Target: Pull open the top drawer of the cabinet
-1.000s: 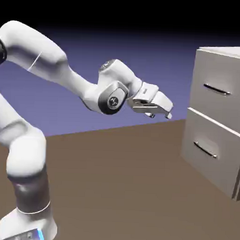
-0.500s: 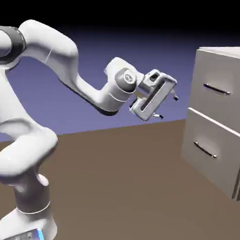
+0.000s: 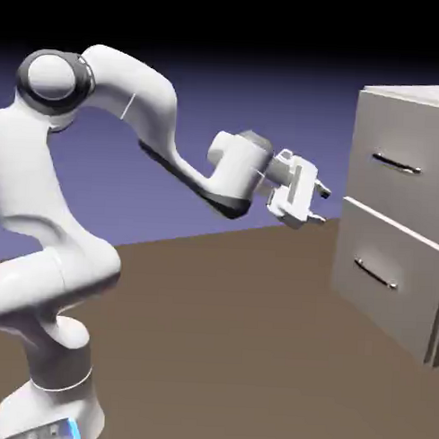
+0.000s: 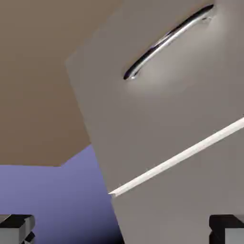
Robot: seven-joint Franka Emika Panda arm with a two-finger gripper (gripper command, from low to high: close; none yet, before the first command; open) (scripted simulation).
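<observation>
Top drawer (image 3: 402, 132) handle (image 3: 398, 163) shows (exterior view only, apparently).

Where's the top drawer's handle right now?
In the exterior view, the top drawer's handle is at the right, on the cabinet's upper front, above the lower drawer's handle.

In the exterior view, we see the cabinet (image 3: 348, 206) at three o'clock, the arm's base (image 3: 48, 411) at seven o'clock and the pincer (image 3: 326, 206) between them. The top drawer (image 3: 395, 190) sits at twelve o'clock from the lower drawer (image 3: 376, 311).
</observation>
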